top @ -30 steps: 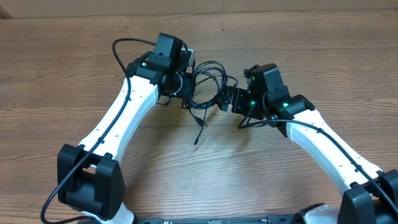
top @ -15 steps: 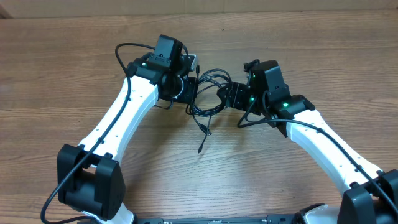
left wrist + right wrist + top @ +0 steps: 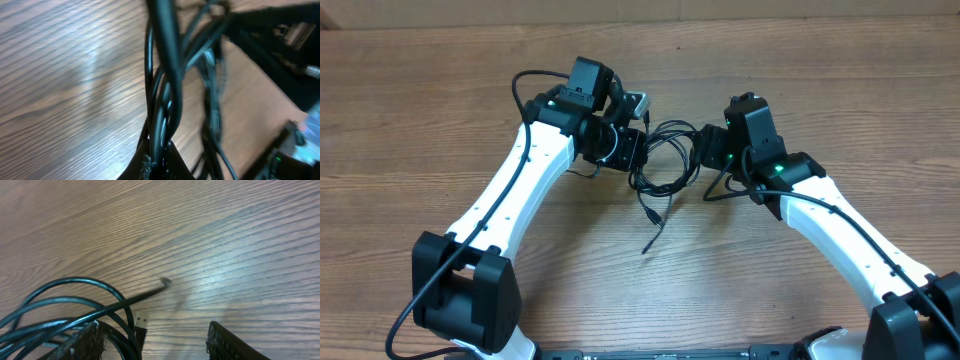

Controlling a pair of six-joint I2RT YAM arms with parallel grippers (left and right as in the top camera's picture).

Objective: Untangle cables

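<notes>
My left gripper clamps the tangled cables, anchoring them; my right gripper gapes empty beside the loops.

Left wrist view: cables blurred, loops cut by edges.

No readable text, label, brand or number in any view. Cables and wooden table carry no legible marking; left wrist view blurred.

My left arm and right arm: white shells, black joints. Black cabling follows each. Green lights dot my right wrist.
</notes>
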